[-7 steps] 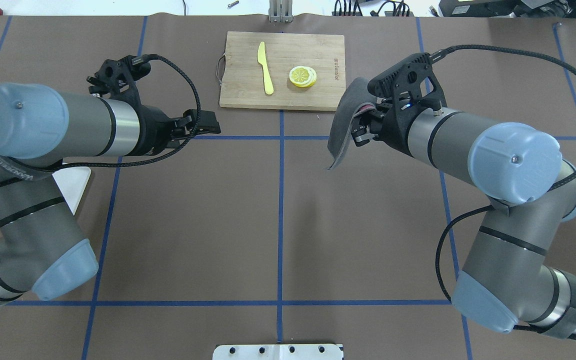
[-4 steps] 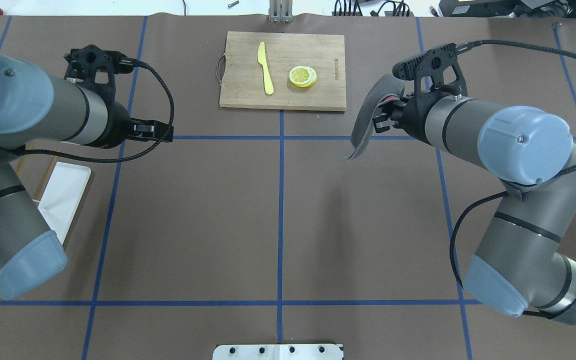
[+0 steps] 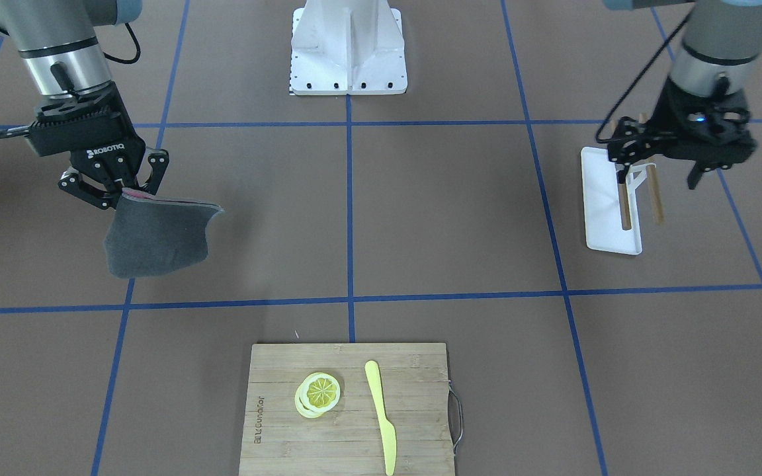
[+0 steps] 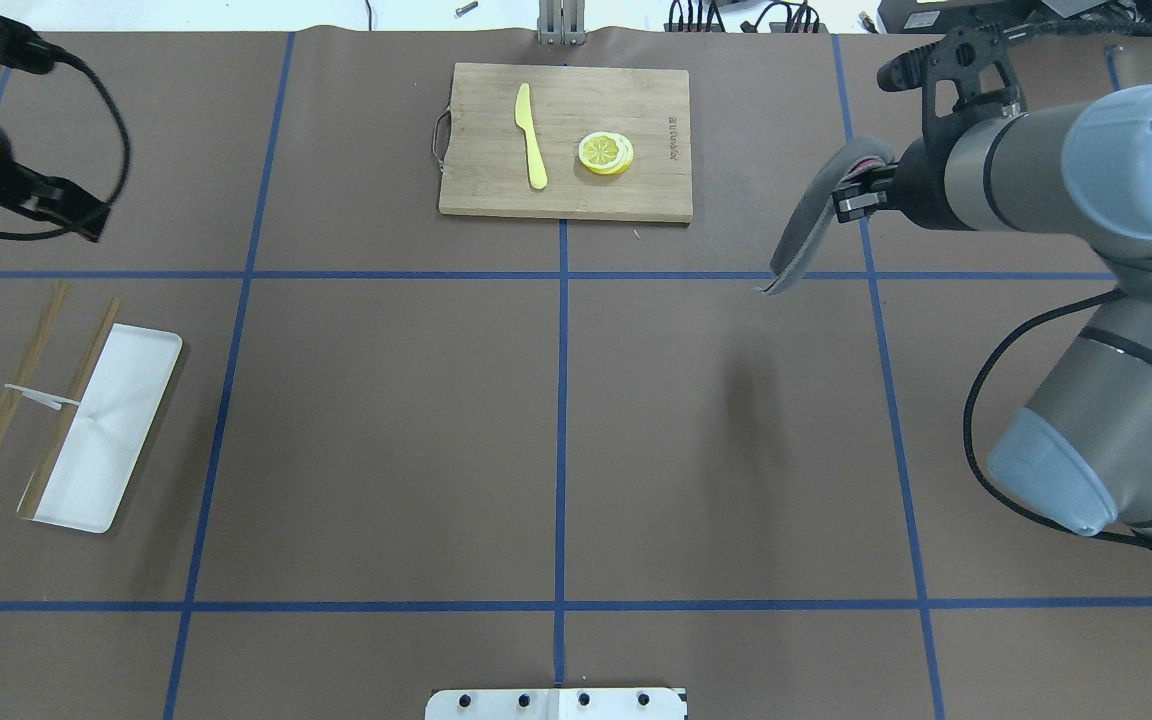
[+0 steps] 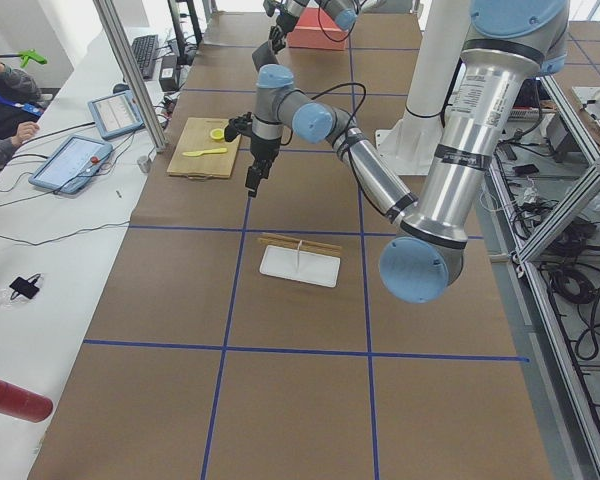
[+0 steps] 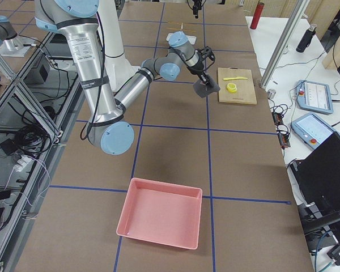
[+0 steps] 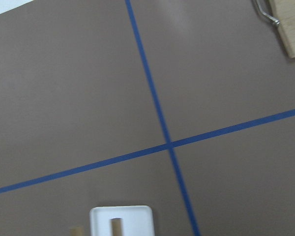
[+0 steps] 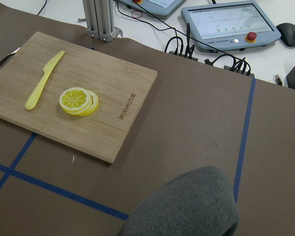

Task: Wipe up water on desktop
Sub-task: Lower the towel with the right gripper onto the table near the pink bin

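R gripper (image 3: 123,193) is clamping a grey cloth (image 3: 156,238), which is hanging clear of the tabletop (image 3: 421,218) near the board (image 3: 348,410). Tabletop is lying flat under both arms and looking dry. No puddle is showing in any view, so wiping is prob. either finished or not begun; can't tell which. L gripper (image 4: 84,220) is hovering by the tray (image 3: 596,198), partly cut off; it's open. Faint wet patches may not be registering.

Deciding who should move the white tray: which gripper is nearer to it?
Left. The left gripper hangs high up close by the white tray; the right gripper, clamped on the grey cloth, is at the table's opposite side.
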{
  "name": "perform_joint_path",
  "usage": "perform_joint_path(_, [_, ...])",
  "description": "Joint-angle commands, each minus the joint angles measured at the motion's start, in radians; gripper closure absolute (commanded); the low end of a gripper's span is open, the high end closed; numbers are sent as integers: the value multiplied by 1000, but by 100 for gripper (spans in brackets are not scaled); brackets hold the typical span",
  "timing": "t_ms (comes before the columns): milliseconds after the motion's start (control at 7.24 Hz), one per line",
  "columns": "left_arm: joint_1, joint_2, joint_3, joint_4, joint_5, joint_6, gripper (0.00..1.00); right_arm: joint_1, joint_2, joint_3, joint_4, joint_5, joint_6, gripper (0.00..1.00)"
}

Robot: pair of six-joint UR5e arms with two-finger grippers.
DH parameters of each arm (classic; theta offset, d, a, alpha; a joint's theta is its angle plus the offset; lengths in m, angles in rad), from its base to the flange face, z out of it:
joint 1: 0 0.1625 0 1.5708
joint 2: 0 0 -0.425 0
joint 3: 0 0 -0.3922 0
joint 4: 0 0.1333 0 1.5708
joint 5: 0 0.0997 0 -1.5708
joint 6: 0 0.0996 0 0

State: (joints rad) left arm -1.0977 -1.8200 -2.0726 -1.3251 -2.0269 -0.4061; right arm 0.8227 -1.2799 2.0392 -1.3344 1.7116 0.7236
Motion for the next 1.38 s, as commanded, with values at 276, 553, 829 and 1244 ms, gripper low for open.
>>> perform_joint_path(276, [-408,145,265,-5,-174,545,1,123,-68,-5,-45,178,-38,100])
perform_joint_path(553, [-487,233,290,-9,-196,556,1,153,-152,-5,-42,189,-133,100])
perform_joint_path(829, [-524,371,275,-57,-297,566,1,154,-214,-1,-43,219,-139,100])
perform_joint_path(1244, [-534,404,278,-121,-296,563,1,156,-428,13,-46,203,-217,100])
